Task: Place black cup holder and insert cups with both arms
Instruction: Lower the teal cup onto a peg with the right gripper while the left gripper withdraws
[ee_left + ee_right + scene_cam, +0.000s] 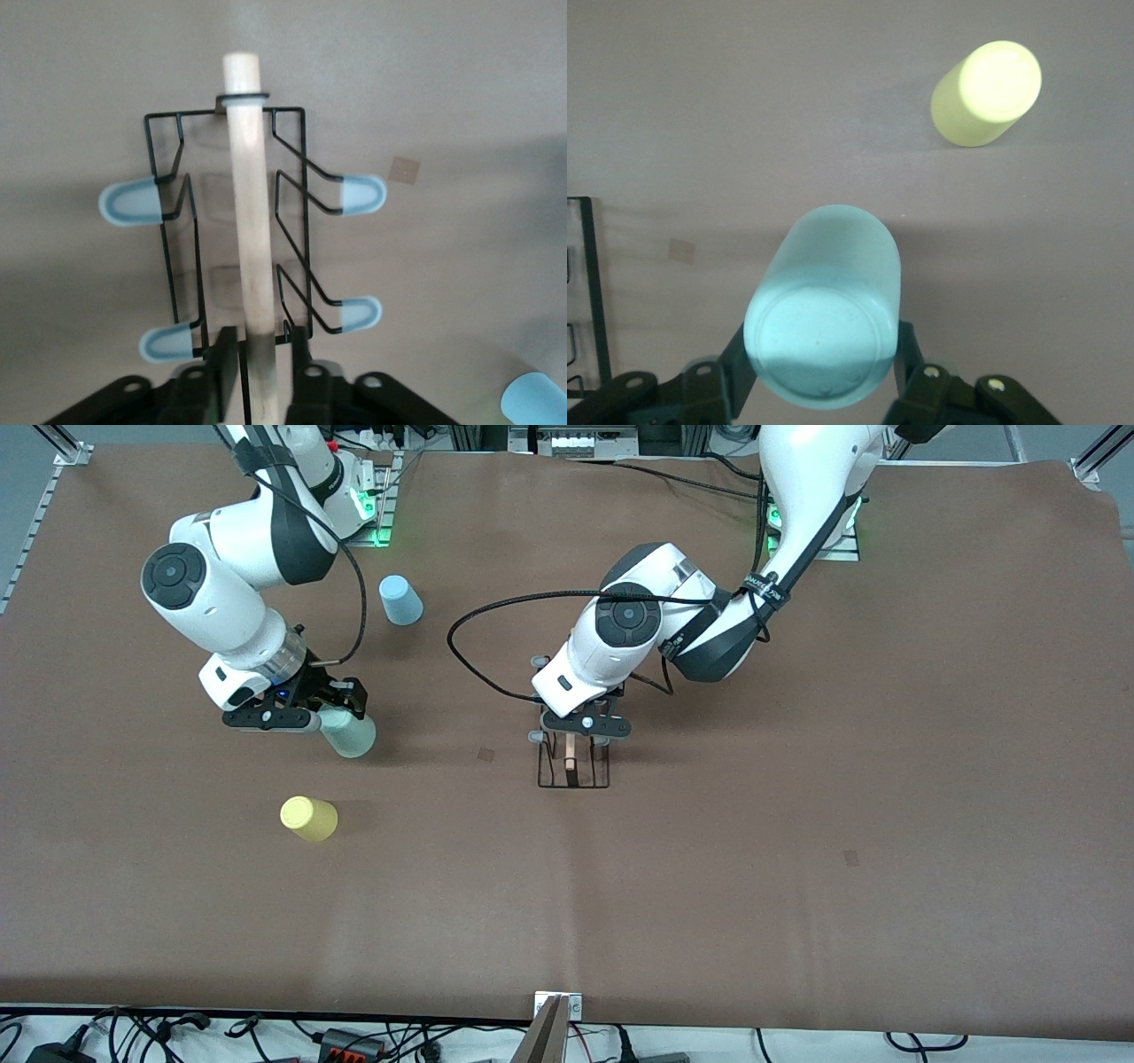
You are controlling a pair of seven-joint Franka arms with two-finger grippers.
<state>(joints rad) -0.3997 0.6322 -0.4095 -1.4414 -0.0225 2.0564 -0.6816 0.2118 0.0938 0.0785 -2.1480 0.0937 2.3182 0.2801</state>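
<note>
Front view: yellow cup [309, 818] well apart from rack [574, 766].

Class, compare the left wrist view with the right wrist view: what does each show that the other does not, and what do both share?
Only the left wrist view: the rack's wooden rod between the left tool fingers, its pale pegs, and a blue cup at the edge.
Only the right wrist view: the mint cup held in the right tool, and the yellow cup upside down on the table.
Both: the brown table and black wire of the rack.
</note>
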